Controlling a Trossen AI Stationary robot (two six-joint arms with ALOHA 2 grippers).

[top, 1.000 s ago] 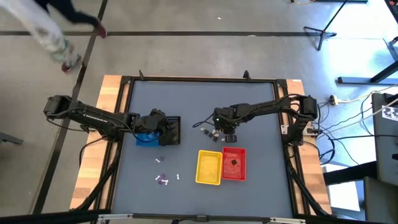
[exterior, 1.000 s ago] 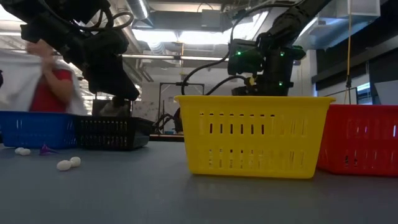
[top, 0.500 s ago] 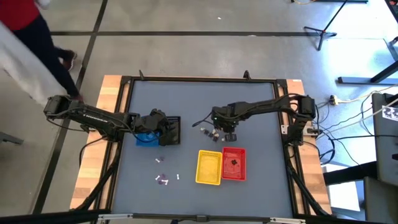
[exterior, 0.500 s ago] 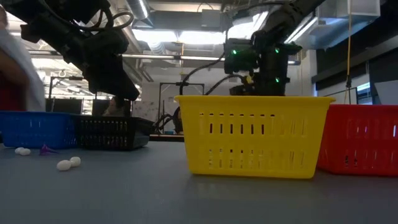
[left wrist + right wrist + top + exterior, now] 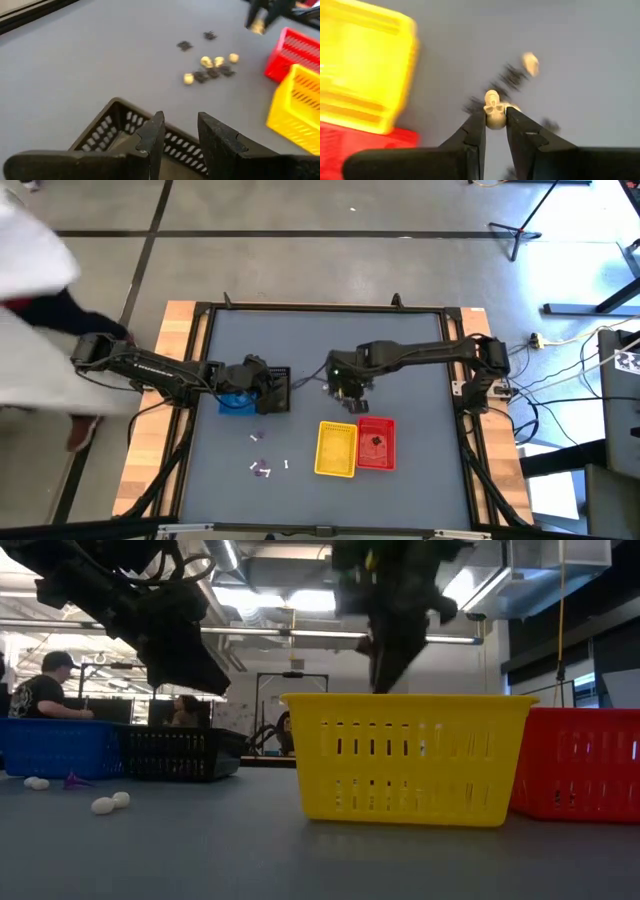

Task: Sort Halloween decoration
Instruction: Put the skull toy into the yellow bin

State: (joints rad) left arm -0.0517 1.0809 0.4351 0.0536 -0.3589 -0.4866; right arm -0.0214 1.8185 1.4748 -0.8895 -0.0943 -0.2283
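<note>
Motion smears the right gripper (image 5: 495, 120) pinching a tan skull (image 5: 494, 111).

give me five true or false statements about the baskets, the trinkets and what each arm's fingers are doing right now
1. The right gripper pinches a small tan skull between its fingers. True.
2. The yellow basket and red basket sit side by side. True.
3. The left gripper holds a skull. False: its fingers are apart with nothing between them, above the black basket.
4. The red basket is empty. False: a dark trinket lies in it.
5. The blue basket stands next to the yellow one. False: it is beside the black basket, under the left arm.
</note>
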